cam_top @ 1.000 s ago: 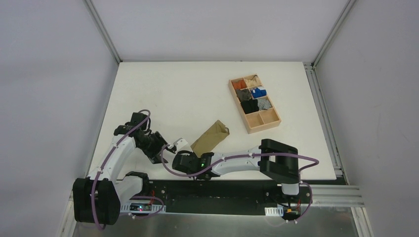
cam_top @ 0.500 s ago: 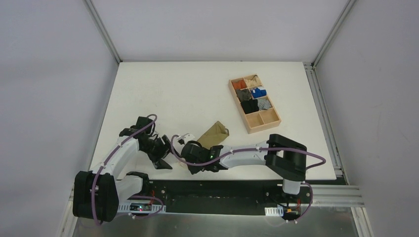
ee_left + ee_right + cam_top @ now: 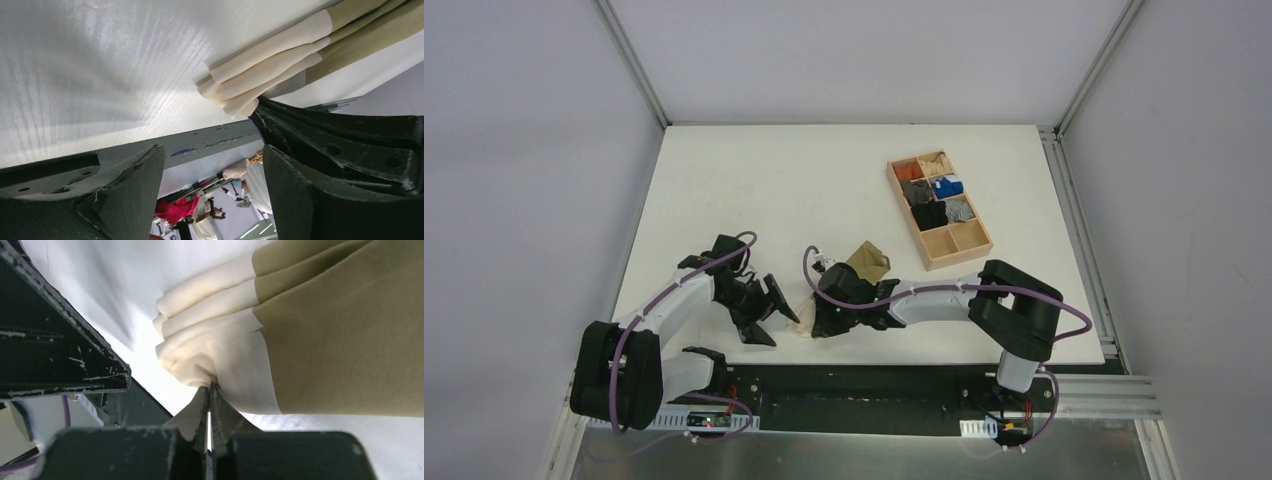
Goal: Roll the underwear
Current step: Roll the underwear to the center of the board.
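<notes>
Now: the right gripper (image 3: 209, 388) is pinched tight on the cream waistband fold of the underwear (image 3: 330, 335), its fingertips meeting with the fabric bunched just above them. The left gripper (image 3: 207, 150) has its jaws wide apart with nothing between them, and the waistband's layered edge lies just beside one finger (image 3: 325, 145). The garment lies folded in a narrow strip on the white table (image 3: 754, 190) near the front edge, between the two arms, olive end toward the wooden tray (image 3: 941, 243).
</notes>
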Controlling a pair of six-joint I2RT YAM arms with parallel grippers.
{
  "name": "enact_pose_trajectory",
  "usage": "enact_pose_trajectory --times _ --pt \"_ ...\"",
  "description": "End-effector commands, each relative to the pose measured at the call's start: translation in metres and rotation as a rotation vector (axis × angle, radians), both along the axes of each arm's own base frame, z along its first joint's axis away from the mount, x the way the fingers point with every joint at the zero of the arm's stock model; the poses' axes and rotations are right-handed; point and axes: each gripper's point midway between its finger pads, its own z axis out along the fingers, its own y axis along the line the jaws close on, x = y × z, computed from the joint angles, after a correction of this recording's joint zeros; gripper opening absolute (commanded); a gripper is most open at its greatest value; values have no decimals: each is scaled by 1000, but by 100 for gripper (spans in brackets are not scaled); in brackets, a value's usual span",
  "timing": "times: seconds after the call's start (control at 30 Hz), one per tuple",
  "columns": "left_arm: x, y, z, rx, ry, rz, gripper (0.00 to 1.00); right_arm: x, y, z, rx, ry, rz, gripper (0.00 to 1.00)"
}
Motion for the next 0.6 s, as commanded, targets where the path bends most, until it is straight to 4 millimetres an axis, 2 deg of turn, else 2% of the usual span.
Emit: enact_pose_trajectory --times 0.0,0.27,0.43,0.57 --pt "7 -7 6 -27 -43 -43 74 2 9 27 110 45 -22 0" --pt "6 -16 4 -42 -61 -82 79 3 15 36 173 118 -25 0" --pt "8 -14 -5 -15 -43 -33 73 5 14 39 181 119 -30 0" --pt "15 -19 -10 -35 -33 79 69 5 13 43 193 119 -38 0"
